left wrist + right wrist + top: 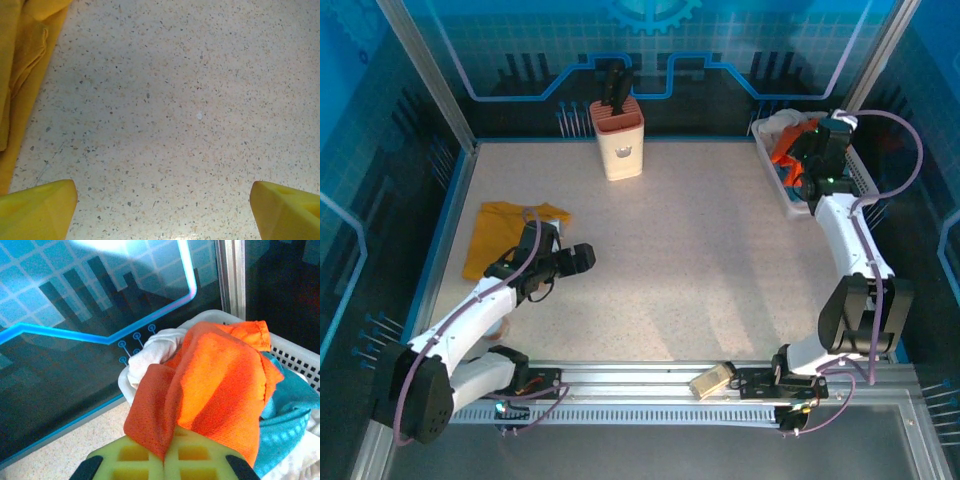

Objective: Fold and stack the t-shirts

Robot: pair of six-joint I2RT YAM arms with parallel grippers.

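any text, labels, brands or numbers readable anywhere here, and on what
No readable words or numbers anywhere.
On the white holder: a small dark mark, too small to read.
On the back wall panel: gear and circuit-line graphics, no lettering.
On the orange t-shirt and the mustard t-shirt: no print or label visible.

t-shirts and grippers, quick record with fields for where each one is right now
orange shirt: bunched in the basket at the far right, draped over a teal cloth and a white cloth
yellow shirt: lying on the table at the left
left gripper: open, over bare table just right of the yellow shirt, holding nothing
right gripper: shut on the orange shirt at the basket
stack: not yet made, shirts far apart
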